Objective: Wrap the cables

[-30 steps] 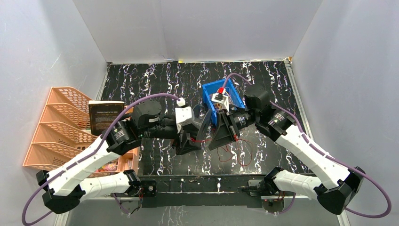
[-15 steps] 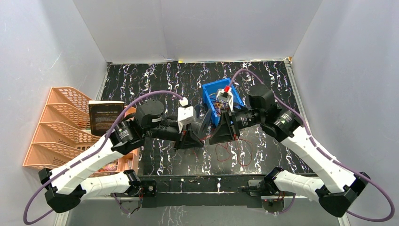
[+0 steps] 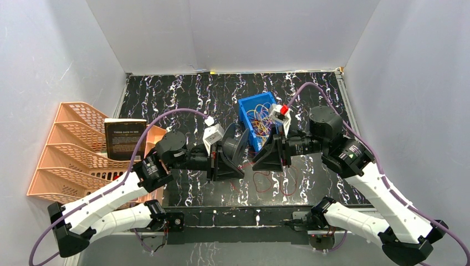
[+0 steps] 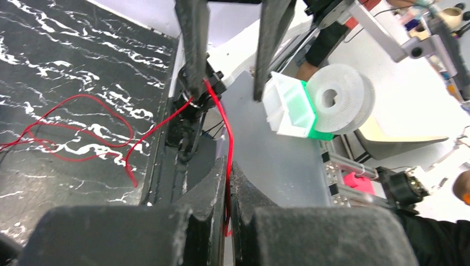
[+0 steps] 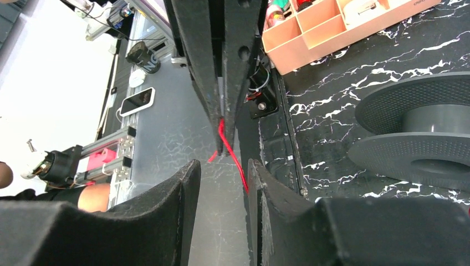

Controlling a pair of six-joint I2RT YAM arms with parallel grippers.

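Above the near middle of the bench (image 3: 183, 100), the left tool (image 4: 229, 177), open a moment ago, is now pinching the red cable (image 4: 221, 119) while the right tool (image 5: 221, 172) is spreading partway and letting it go, likely handing it over for the next wrap.

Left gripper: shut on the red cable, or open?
Shut on it: the left gripper has its fingers pressed together, the red cable pinched between them.

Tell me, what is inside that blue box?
A loose tangle of thin wires, yellow, orange and red, lies in the box. Its right side is hidden behind the right arm.
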